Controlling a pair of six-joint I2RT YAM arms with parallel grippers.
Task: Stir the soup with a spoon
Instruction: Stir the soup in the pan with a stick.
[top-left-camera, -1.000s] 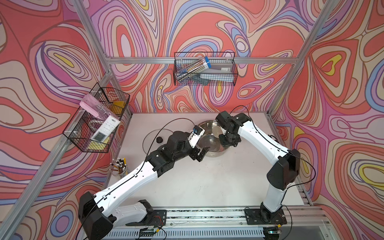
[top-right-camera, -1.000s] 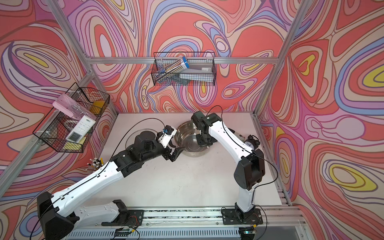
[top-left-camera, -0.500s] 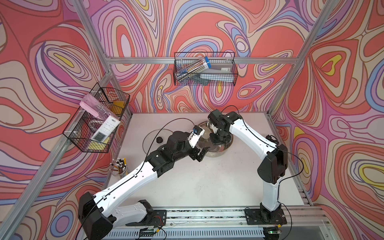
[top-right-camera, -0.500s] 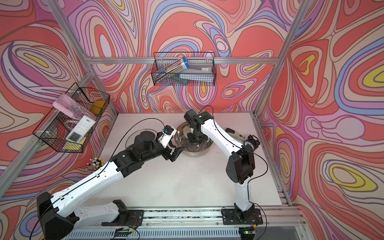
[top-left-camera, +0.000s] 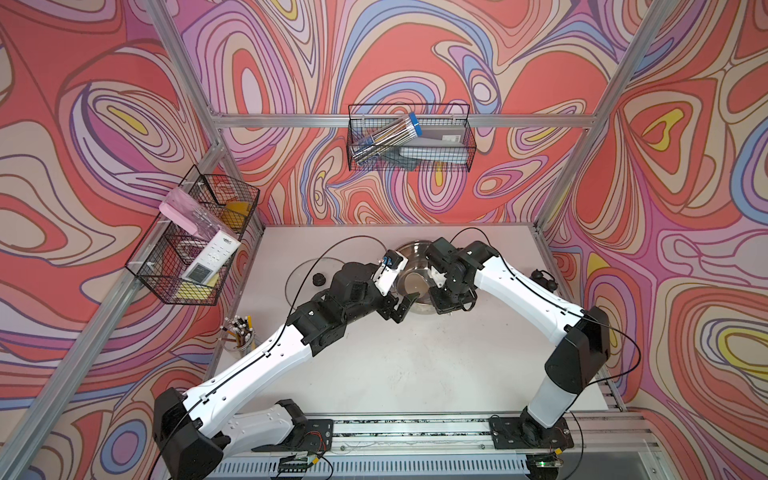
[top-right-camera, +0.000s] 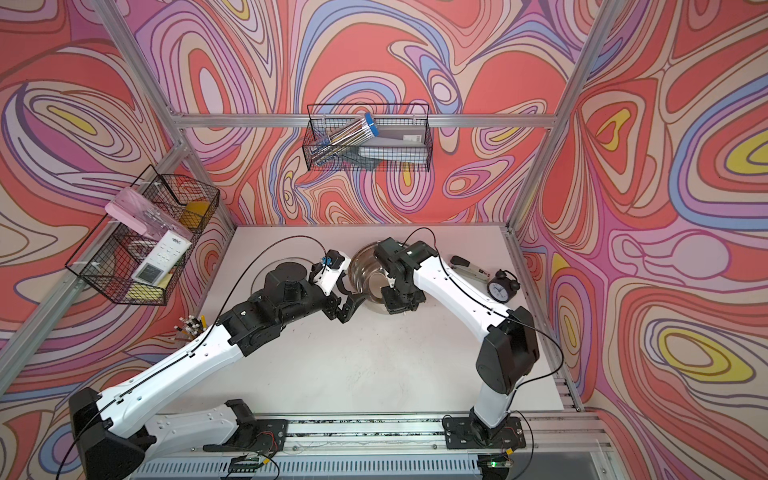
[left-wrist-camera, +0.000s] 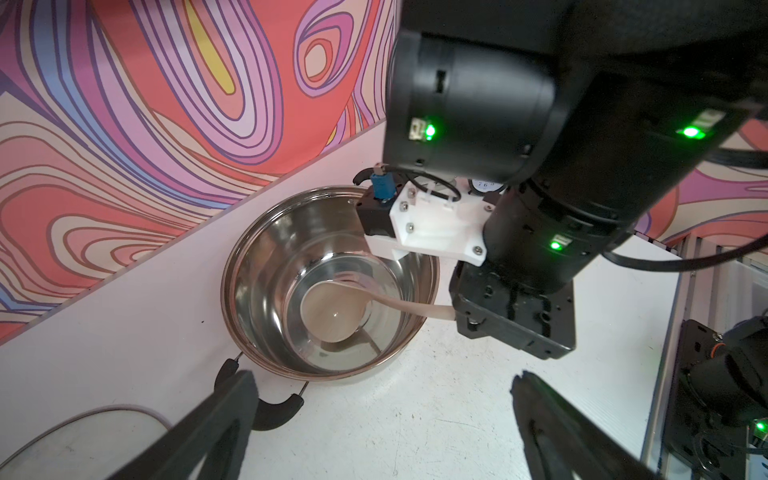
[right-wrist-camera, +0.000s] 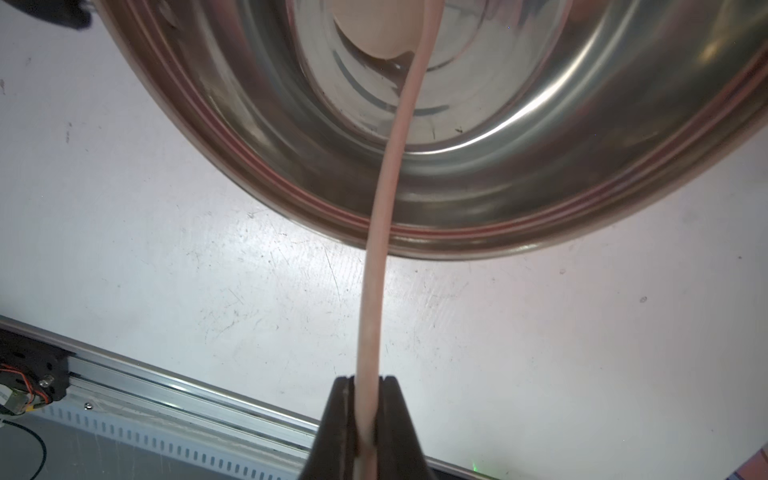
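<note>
**Ladle (left-wrist-camera: 332, 311) down in the pot, stirring step in hand**

The cream ladle's round bowl is sitting low inside the steel pot (left-wrist-camera: 253, 257), close to the middle of its floor. Its thin handle (right-wrist-camera: 380, 216) is climbing out over the rim on the right arm's side. No soup is showing from where I am standing; the inside is looking bare and shiny.

The right gripper (right-wrist-camera: 366, 380) is pinching the far end of that handle, jaws closed tight on it outside the pot and above the table (top-left-camera: 415, 374). The left gripper (left-wrist-camera: 382, 386) is hanging just beside the pot on the opposite side, near one black loop handle (left-wrist-camera: 276, 411). Its jaws are spread wide and holding nothing.

In both top views the pot (top-left-camera: 409, 255) (top-right-camera: 361, 266) is standing toward the back wall. The glass lid (top-left-camera: 299, 272) is lying flat next to it, on the left arm's side.

To my eye the stir itself is what is going on, with the tool gripped and already in place. The next move is calling for the right wrist to sweep the bowl round the pot's floor without levering the handle against the rim. Nothing is gripping the pot, so it could slide. The open left gripper is looking well placed to close on the loop handle and steady it.
</note>
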